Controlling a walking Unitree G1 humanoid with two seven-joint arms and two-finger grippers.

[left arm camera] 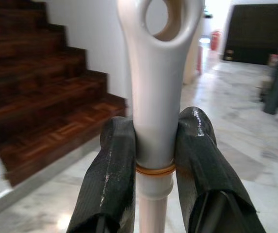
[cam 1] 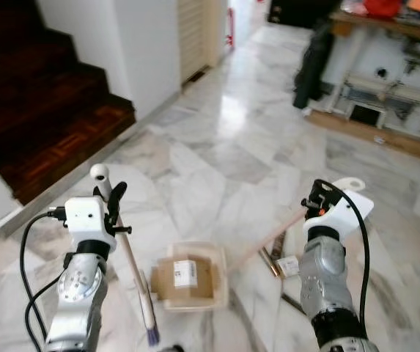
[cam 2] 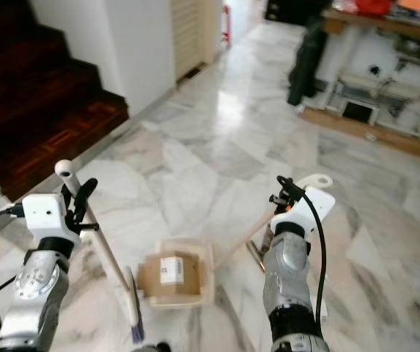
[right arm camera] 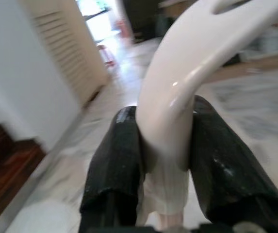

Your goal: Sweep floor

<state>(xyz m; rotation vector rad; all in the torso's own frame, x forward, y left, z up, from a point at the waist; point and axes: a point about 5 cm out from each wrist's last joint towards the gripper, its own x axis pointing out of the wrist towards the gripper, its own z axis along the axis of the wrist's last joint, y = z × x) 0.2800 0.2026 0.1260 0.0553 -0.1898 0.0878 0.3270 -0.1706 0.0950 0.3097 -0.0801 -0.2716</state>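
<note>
- Marble floor (cam 1: pixel 217 154), pale and veined, spreads ahead of the robot, with dark wooden stairs (cam 1: pixel 41 110) off to its left and a cluttered shelf unit (cam 1: pixel 385 88) far ahead on the right.
- The left gripper (left arm camera: pixel 154 160) is clamped on the broom handle (cam 1: pixel 125 253) just below its looped top end; both fingers (left arm camera: pixel 108 179) press flat against the cream shaft, with no gap showing.
- That broom slants down toward the robot, its bristle end (cam 1: pixel 151 336) on the floor just beside the dustpan.
- The right gripper (right arm camera: pixel 165 160) is closed around the curved white grip of the dustpan handle (cam 1: pixel 268 246), a long pale shaft running down and leftward to the pan.
- The dustpan (cam 1: pixel 191 277) sits on the floor between the two arms, and a piece of brown cardboard (cam 1: pixel 186 277) with a white label lies inside it.
- Some scraps (cam 1: pixel 286 265) lie on the floor just beside the right arm.
- Both tools look light, stiff plastic. The smooth, round shafts could well twist or slip in a two-finger pinch.
- Holding so near the top gives reach but little leverage, so I judge that strokes will need to be short and gentle.
</note>
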